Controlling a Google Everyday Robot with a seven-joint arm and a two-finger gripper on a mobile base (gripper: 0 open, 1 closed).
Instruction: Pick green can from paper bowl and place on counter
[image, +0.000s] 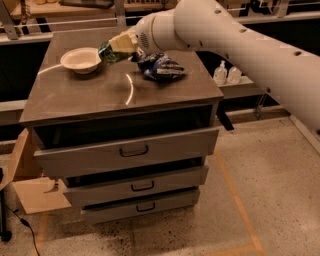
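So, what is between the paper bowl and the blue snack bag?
The green can, gripped by the pincer, hangs there over the counter, close to the paper bowl, as the camera view shows.

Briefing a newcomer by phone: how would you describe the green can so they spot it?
On the grey drawer cabinet's dark glossy counter, a shallow off-white paper bowl sits back left. Just right of it the gripper holds the small green metal can. Only it is green and held; the blue-and-white snack bag lies further right.
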